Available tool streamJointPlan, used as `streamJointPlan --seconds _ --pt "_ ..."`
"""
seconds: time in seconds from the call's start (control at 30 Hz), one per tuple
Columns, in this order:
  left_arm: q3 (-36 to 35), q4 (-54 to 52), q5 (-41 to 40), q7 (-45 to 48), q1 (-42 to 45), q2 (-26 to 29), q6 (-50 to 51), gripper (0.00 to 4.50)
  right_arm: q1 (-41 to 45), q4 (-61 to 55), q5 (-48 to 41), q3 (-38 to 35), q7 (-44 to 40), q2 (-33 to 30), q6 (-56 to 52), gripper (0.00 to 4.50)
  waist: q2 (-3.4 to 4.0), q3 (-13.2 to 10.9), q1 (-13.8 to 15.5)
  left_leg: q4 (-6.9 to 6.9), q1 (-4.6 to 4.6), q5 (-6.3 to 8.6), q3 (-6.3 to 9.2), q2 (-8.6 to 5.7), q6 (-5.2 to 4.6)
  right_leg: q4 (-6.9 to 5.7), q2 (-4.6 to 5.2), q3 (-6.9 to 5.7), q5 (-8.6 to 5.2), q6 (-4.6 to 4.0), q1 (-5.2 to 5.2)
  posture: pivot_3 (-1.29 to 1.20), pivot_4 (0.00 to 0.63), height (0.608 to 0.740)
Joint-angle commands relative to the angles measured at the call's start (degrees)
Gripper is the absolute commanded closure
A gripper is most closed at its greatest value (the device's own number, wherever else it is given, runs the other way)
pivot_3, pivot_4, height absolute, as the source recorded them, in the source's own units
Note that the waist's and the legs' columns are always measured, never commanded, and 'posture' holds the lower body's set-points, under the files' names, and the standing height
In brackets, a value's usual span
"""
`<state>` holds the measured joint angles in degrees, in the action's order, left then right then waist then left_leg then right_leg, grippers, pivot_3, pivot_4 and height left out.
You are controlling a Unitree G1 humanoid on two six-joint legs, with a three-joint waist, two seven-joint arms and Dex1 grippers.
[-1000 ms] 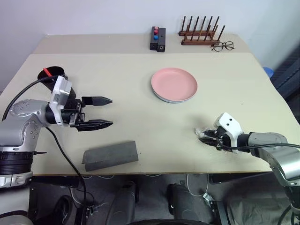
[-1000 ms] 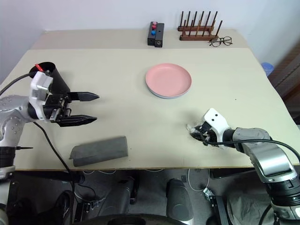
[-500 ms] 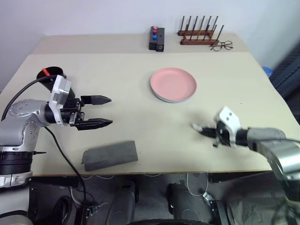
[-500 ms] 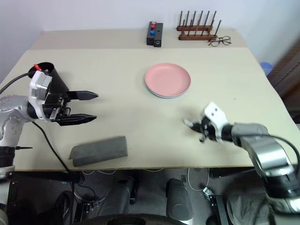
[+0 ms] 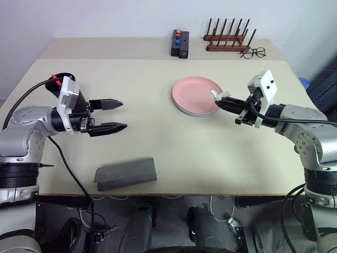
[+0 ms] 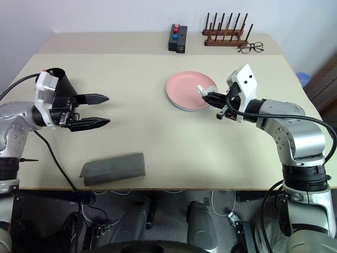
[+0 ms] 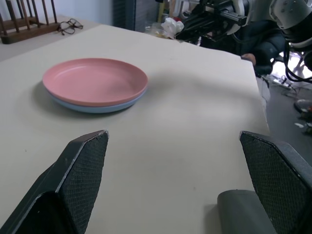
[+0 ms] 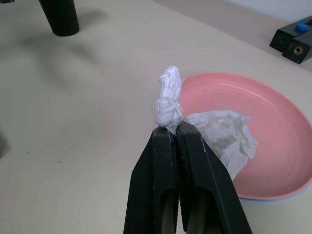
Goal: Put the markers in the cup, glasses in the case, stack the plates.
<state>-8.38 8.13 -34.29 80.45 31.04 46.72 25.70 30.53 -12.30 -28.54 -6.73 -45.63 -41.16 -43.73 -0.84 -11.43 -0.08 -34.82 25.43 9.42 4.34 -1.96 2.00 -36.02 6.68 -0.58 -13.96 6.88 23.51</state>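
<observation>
Right gripper (image 8: 174,127) has its fingers pressed together on a crumpled white tissue (image 8: 214,134), pinching a twisted end of it while the rest hangs loose beside the fingertips. It is raised above the table (image 5: 158,142) at the 3 o'clock rim of the pink plate (image 5: 196,95), pointing toward 9 o'clock. That plate sits on the blue plate (image 7: 92,107), of which just a thin edge shows underneath; the stack lies a little past the table's centre, toward 1 o'clock.

Left gripper (image 5: 117,115) is spread wide with nothing between its fingers, held level above the table on the 9 o'clock side and pointing toward 3 o'clock. Directly behind its wrist stands the cup (image 6: 59,84), with the red end of a marker (image 5: 54,80) showing at its rim. The case (image 5: 126,173) lies flat near the table's 7 o'clock edge, below the left gripper and well apart from the plates.

At the far edge, around 12 o'clock, rests a small black box (image 5: 179,44) with red and blue knobs on top. Just toward 1 o'clock from it stands a wooden rack (image 5: 227,38) of upright pegs, and thin wire-framed eyeglasses (image 5: 253,52) lie just beside the rack's 3 o'clock end.
</observation>
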Motion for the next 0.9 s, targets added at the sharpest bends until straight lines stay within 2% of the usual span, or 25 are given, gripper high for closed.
streamJointPlan --seconds 0.03,0.1,0.23,0.47,0.8,0.9 --pt "-0.8 -0.8 0.0 0.1 0.4 0.5 -0.7 0.00 1.0 -1.4 -1.0 -1.3 0.1 -0.4 0.5 4.47 0.00 0.0 -0.2 0.00 0.00 0.00 0.00 0.01 0.00 0.00 0.00 0.00 0.00 0.00 0.00 0.00 0.150 0.740" --pt "-0.8 -0.8 0.0 0.1 0.4 0.5 -0.7 0.00 1.0 -1.4 -1.0 -1.2 0.1 -0.4 0.5 4.47 0.00 0.0 -0.5 0.00 0.01 0.00 0.01 0.02 0.00 0.01 0.02 0.01 0.00 0.00 0.00 0.00 0.150 0.740" --pt "-2.8 -2.4 -1.1 -4.2 0.6 -0.6 0.2 0.00 11.8 13.5 9.2 5.3 6.3 6.9 11.0 4.47 0.04 0.0 -1.6 0.02 -0.06 -0.01 -0.11 -0.01 -0.01 -0.02 -0.01 0.14 0.08 -0.04 0.07 0.00 0.150 0.740" --pt "-2.5 -3.1 -1.4 -4.8 0.8 -0.6 0.8 0.00 12.6 16.5 10.8 5.3 5.4 7.5 14.1 4.47 0.04 0.0 -0.6 0.13 0.03 -0.01 -0.05 -0.06 -0.02 -0.05 -0.06 0.12 0.14 0.28 0.11 0.00 0.150 0.740" --pt "-2.7 -2.8 -1.1 -4.6 1.0 -0.7 1.0 0.00 14.0 19.6 13.0 6.4 5.5 9.0 16.6 4.47 0.04 0.0 -1.0 0.05 -0.06 -0.01 -0.07 -0.04 -0.01 -0.09 -0.08 0.13 0.05 0.10 0.07 0.00 0.150 0.740" --pt "-2.5 -2.9 -0.8 -5.1 1.2 -1.2 0.5 0.00 17.3 30.4 18.4 9.3 8.9 12.7 23.3 4.47 0.05 0.0 -1.3 0.06 -0.08 -0.02 -0.10 -0.02 -0.01 -0.10 -0.10 0.14 0.14 0.24 0.08 0.00 0.150 0.740"
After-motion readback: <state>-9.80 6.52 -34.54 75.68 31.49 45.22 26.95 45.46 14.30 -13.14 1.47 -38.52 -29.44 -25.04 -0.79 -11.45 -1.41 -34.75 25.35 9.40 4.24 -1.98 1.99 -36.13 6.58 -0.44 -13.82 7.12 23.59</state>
